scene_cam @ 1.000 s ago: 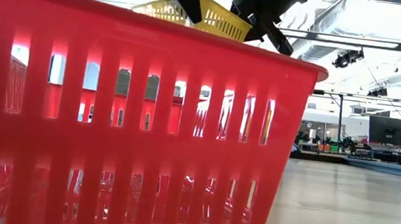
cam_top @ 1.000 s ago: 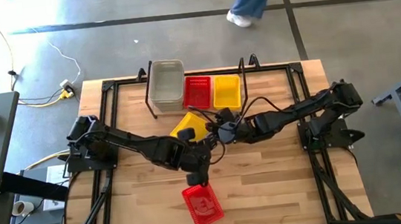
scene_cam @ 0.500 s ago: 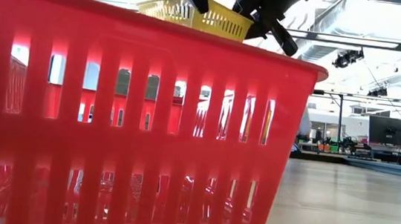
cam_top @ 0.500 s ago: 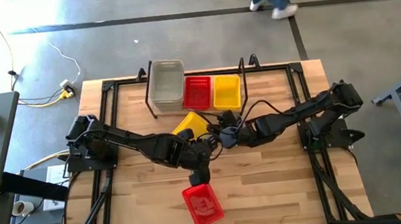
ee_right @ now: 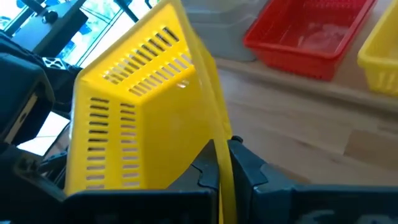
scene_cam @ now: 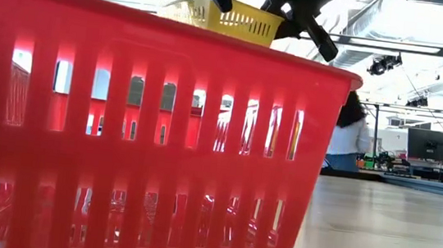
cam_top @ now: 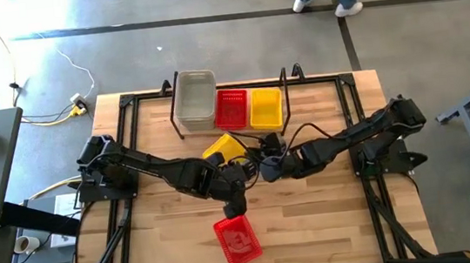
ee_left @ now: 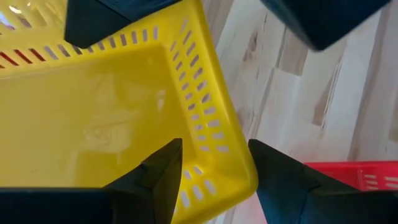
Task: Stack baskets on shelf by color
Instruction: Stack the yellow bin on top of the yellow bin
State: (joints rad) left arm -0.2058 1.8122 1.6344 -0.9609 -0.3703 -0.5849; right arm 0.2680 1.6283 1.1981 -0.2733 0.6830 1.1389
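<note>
Both arms have nudged the yellow basket [cam_top: 224, 147] up a bit mid-table, left gripper [ee_left: 211, 171] open around a wall and right gripper [ee_right: 222, 163] pinching one, shelf [cam_top: 177, 111] along the far edge next, I reckon.

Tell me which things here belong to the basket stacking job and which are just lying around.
Job: held yellow basket, gripped by right gripper; loose red basket; shelf with clear, red, yellow baskets.
Lying about: floor cables.

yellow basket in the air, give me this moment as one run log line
yellow basket: lifted, tilted | left end effector: straddles its wall | right end effector: shut on its rim | shelf: holds clear, red, yellow | red basket: on table
</note>
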